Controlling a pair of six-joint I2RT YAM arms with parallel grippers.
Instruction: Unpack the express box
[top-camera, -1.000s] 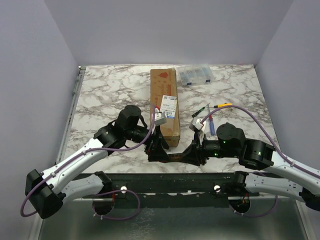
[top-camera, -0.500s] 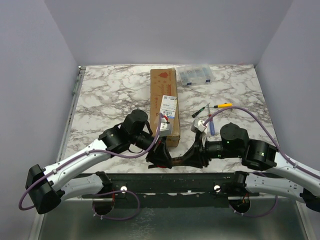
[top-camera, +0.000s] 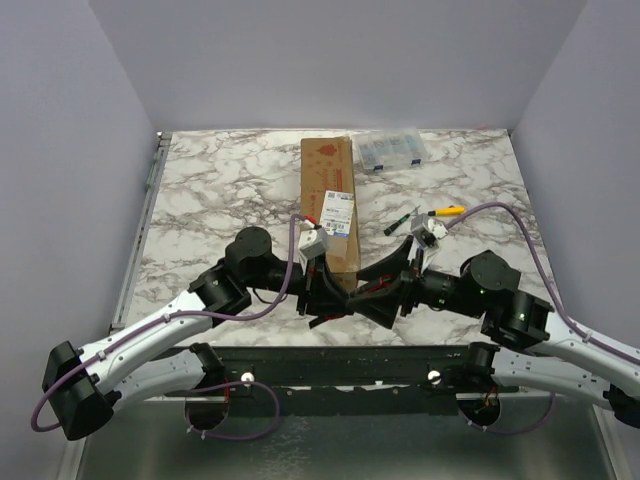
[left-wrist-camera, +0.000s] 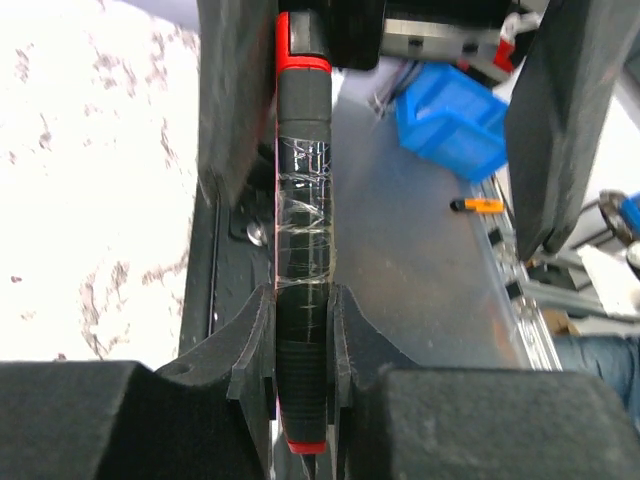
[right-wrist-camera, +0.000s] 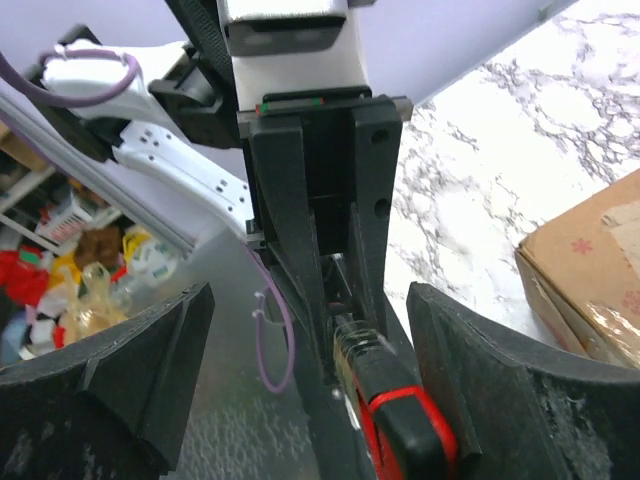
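The express box (top-camera: 328, 175), a long brown carton with a white label, lies lengthwise mid-table; its near corner shows in the right wrist view (right-wrist-camera: 590, 270). Just in front of its near end the two grippers meet. My left gripper (top-camera: 325, 297) (left-wrist-camera: 302, 330) is shut on a black tool with red ends and clear tape round its handle (left-wrist-camera: 302, 240) (right-wrist-camera: 400, 420). My right gripper (top-camera: 378, 298) (right-wrist-camera: 310, 340) is open, its fingers (left-wrist-camera: 235, 90) standing wide on either side of the tool's other end without touching it.
A clear plastic organiser case (top-camera: 392, 150) sits at the back, right of the box. A yellow-handled screwdriver (top-camera: 445, 211) and a green-handled one (top-camera: 403, 220) lie to the right of the box. The table's front edge runs just below both grippers.
The left gripper closed on the tool and the right gripper, which held it before, opened. Both wrists shifted slightly near the box's front end.
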